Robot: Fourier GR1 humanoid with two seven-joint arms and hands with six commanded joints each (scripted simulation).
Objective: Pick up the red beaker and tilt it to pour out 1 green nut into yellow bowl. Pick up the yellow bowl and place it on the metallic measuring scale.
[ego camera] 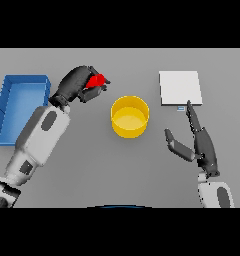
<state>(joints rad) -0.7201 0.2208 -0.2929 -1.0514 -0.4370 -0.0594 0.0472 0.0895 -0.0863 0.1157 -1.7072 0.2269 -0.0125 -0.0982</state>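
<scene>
My left hand (78, 83) is curled round the red beaker (96, 81), holding it above the table to the left of the yellow bowl (129, 116). The beaker is mostly hidden by my fingers, and only its red top right part shows. The bowl stands upright at the table's middle, and I see no nut inside it. The metallic measuring scale (180, 88), a flat pale square, lies at the back right. My right hand (202, 145) rests open just in front of the scale, fingers straight and pointing toward it, thumb spread to the left.
A blue bin (23, 86) sits at the left edge of the table, beside my left forearm.
</scene>
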